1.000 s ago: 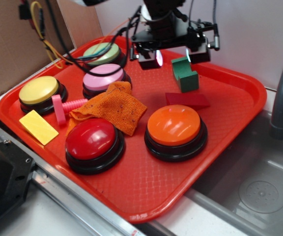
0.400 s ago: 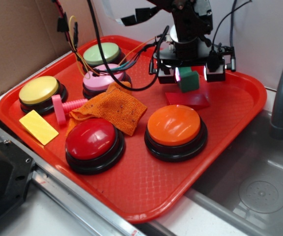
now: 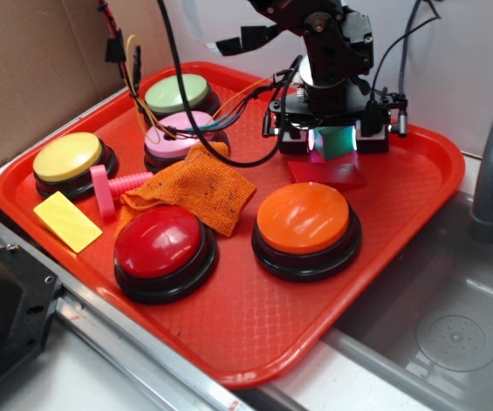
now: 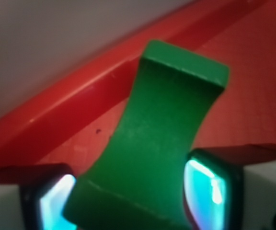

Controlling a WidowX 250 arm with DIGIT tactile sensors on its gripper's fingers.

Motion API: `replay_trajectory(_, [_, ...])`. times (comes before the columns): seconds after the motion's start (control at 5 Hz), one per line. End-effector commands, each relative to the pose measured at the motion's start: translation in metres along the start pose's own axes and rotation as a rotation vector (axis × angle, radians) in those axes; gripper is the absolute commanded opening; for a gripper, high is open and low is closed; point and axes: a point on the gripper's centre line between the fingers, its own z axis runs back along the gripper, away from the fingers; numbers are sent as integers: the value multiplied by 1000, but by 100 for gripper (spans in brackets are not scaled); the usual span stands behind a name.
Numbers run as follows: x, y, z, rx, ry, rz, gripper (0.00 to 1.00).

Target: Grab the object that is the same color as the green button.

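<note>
The black gripper (image 3: 333, 141) with glowing pads sits at upper centre of the exterior frame, its jaws straddling the small dark green notched block (image 3: 339, 141) on the red plastic tray (image 3: 255, 334). The wrist view shows the block (image 4: 152, 143) filling the gap, the lit pads (image 4: 209, 184) hard against its sides; whether they actually grip it I cannot tell. Only the exterior view shows the pale green domed button (image 3: 176, 92) at upper left and the flat red wedge (image 3: 328, 174) just below the gripper. No writing is legible.
</note>
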Motion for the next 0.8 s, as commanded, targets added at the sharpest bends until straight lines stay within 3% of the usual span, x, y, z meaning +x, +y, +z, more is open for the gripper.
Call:
replay_trajectory(0.0, [27, 5, 41, -54, -11, -143, 0])
replay_trajectory(0.2, [34, 11, 65, -30, 5, -262, 0])
replay_trajectory(0.6, [56, 56, 135, -57, 201, -506, 0])
